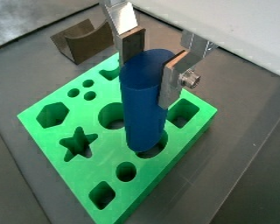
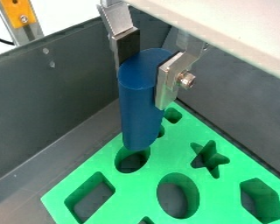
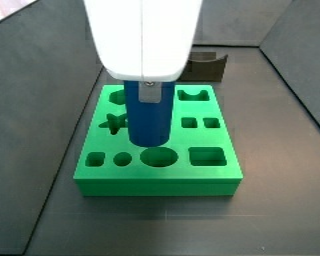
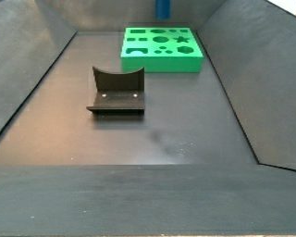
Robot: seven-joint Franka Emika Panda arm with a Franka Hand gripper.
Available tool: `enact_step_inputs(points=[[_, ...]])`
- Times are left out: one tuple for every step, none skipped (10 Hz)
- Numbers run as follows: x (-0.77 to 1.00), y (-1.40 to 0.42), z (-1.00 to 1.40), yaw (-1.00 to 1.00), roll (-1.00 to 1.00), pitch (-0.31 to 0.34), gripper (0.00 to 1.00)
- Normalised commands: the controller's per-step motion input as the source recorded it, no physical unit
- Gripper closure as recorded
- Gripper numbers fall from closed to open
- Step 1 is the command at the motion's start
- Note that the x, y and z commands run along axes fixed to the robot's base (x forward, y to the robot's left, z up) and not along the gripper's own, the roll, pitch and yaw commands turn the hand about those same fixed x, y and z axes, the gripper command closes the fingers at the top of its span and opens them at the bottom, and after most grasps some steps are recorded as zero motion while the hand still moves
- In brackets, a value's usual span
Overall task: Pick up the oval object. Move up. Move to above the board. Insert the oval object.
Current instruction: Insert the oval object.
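My gripper [image 1: 152, 66] is shut on the oval object [image 1: 145, 101], a tall blue peg that it holds upright by the top over the board [image 1: 38, 118], a green slab with cutout holes. In both wrist views the peg's lower end hangs right at a hole in the board; the peg [image 2: 140, 101] hides part of that hole. In a side view the peg [image 3: 149, 115] hangs under the gripper [image 3: 149, 95], just behind the oval hole [image 3: 156, 157] of the board [image 3: 163, 180]. In the far side view only the peg's lower end [image 4: 165, 7] shows above the board [image 4: 163, 63].
The fixture [image 3: 210, 65], a dark bracket, stands on the floor beside the board; it also shows in a wrist view [image 1: 84, 39] and a side view [image 4: 117, 91]. Grey bin walls [image 2: 60, 96] enclose the floor.
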Motion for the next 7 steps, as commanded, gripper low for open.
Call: enact_step_inputs(points=[[0.2, 0.0, -0.27, 0.0, 0.02, 0.009, 1.0], [0.12, 0.0, -0.26, 0.0, 0.04, 0.0, 1.0], [0.0, 0.0, 0.0, -0.01, -0.02, 0.0, 1.0], [0.04, 0.0, -0.03, 0.0, 0.0, 0.0, 1.0], [0.03, 0.0, -0.19, 0.0, 0.0, 0.0, 1.0], [0.06, 0.0, -0.23, 0.0, 0.02, 0.0, 1.0], [0.13, 0.0, -0.23, 0.0, 0.03, 0.0, 1.0]])
